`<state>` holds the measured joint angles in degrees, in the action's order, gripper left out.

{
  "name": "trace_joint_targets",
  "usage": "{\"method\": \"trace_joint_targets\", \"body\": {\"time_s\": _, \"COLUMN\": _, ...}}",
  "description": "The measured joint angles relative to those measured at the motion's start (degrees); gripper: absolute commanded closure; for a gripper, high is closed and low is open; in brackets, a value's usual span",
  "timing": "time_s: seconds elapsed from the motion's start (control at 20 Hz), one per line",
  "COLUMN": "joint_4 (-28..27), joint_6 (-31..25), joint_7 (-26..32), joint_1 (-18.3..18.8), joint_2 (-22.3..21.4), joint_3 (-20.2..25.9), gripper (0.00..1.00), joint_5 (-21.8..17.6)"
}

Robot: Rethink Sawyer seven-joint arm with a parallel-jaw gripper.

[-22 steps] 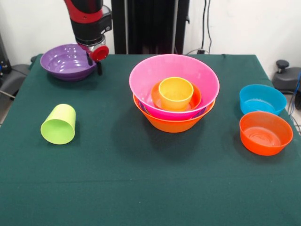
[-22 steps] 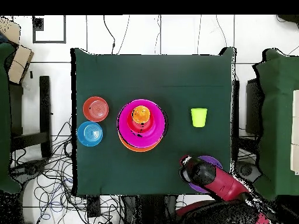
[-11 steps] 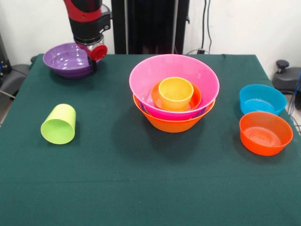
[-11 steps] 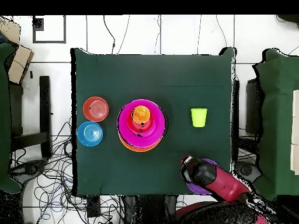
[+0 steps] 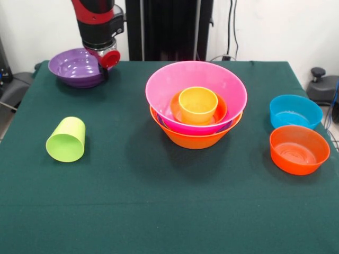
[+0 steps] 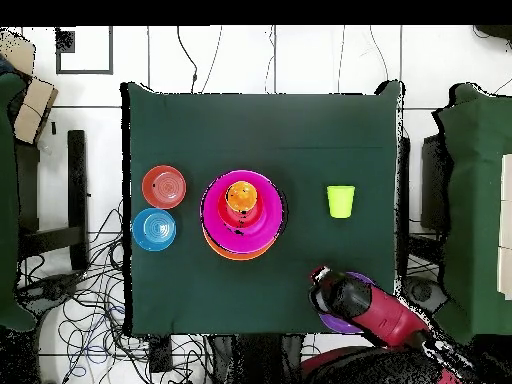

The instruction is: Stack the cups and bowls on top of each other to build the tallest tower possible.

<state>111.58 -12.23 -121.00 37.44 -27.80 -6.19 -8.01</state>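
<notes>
At the table's centre stands the tower (image 5: 195, 138): a yellow-orange bowl at the base, a large pink bowl (image 5: 196, 79) in it, then a small red-orange bowl (image 5: 179, 110) holding the orange cup (image 5: 197, 104). A purple bowl (image 5: 74, 67) sits at the far left corner. My gripper (image 5: 104, 71) is shut on its right rim, fingers visible at the rim. A lime green cup (image 5: 66, 140) lies on its side at the left. From overhead the gripper (image 6: 322, 285) covers most of the purple bowl (image 6: 352, 323).
A blue bowl (image 5: 294, 111) and a red-orange bowl (image 5: 299, 149) stand side by side at the right edge. The dark green cloth (image 5: 159, 211) covers the table. Cables and chairs surround the table in the overhead view.
One second ago the fingers straddled the purple bowl's rim. Since then they closed and rose slightly, and the bowl shifted a little up and right with them. The last half second shows no movement.
</notes>
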Motion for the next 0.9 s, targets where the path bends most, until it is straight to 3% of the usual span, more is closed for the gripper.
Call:
{"method": "trace_joint_targets", "body": {"time_s": 0.6, "joint_4": 0.08, "joint_6": -1.47, "joint_7": 0.00, "joint_1": -3.55, "joint_2": -8.11, "joint_3": 0.73, "gripper": 1.00, "joint_5": -0.02}}
{"method": "trace_joint_targets", "body": {"time_s": 0.9, "joint_4": -0.36, "joint_6": -2.61, "joint_7": 0.00, "joint_1": -5.92, "joint_2": -10.05, "joint_3": 1.48, "gripper": 1.00, "joint_5": -0.05}}
